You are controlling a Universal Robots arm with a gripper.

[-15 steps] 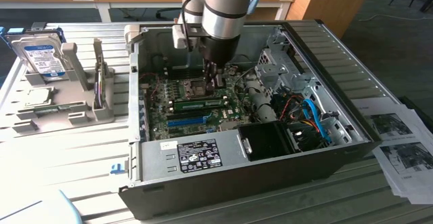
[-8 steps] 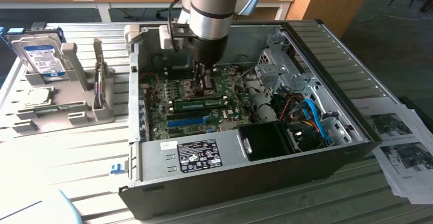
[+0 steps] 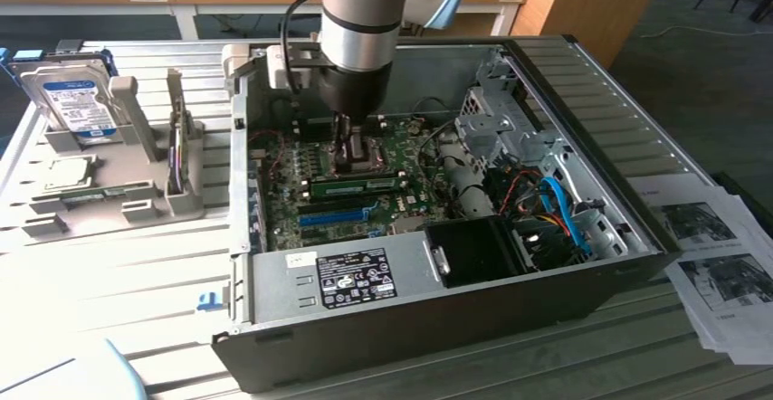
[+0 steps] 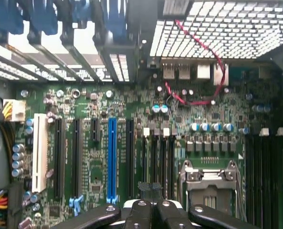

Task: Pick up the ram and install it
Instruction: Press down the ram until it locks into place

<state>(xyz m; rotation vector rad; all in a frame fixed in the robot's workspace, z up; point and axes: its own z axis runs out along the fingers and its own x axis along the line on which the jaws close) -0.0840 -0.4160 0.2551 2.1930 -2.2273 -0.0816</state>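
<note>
The ram [image 3: 357, 185], a narrow green stick with dark chips, stands on edge on the motherboard [image 3: 399, 205] inside the open computer case [image 3: 423, 282]. It is just behind the long blue slot [image 3: 332, 215]. My gripper [image 3: 354, 166] reaches down into the case with its tips directly over the ram's upper edge; I cannot tell whether they touch it. In the wrist view the gripper [image 4: 151, 202] is shut, its black fingers [image 4: 139, 212] pressed together above the black memory slots [image 4: 158, 162] beside the blue slot [image 4: 112, 160].
Left of the case in the exterior view, a grey holder [image 3: 145, 201] carries a silver hard drive [image 3: 72, 101], a square chip [image 3: 67, 172] and a thin green strip [image 3: 94, 195]. Printed papers [image 3: 719, 264] lie at the right. Drive cages and cables [image 3: 544, 201] crowd the case's right side.
</note>
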